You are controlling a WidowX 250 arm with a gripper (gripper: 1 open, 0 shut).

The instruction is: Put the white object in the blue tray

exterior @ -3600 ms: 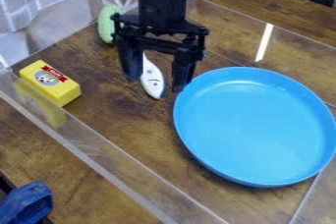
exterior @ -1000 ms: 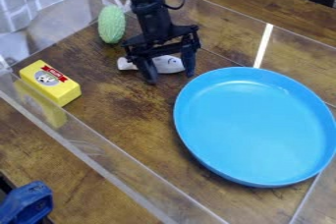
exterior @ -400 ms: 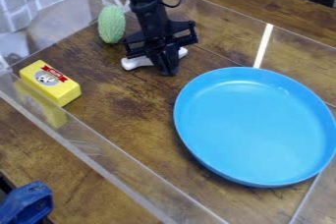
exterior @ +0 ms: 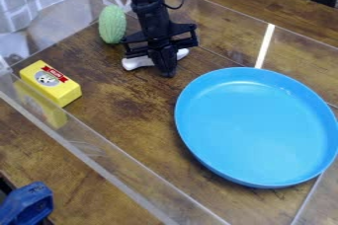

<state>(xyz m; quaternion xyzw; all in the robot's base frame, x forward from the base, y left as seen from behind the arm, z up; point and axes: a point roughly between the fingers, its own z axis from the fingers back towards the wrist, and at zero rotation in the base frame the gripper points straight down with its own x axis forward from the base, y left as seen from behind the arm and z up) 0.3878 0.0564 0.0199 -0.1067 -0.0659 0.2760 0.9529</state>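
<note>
The white object [exterior: 140, 63] lies on the wooden table [exterior: 119, 120], toward its far side and left of centre, and most of it is hidden behind the black gripper [exterior: 166, 68], so only its pale ends show clearly. The gripper points steeply down right over it, fingers drawn together into a narrow point at the toy's middle; they look closed on the white object, with no gap showing between them, though the exact contact is too small to make out. The toy sits flat on the wood, not lifted. Just left of the gripper, nearer the far edge, is a green oval object [exterior: 113, 24]. To the right, well apart from the toy, the blue tray [exterior: 251, 170] takes up the table's right half, its raised rim near the right edge and nothing lying in it. Over at the left edge stands a yellow box [exterior: 47, 82] with a picture on its top face.
</note>
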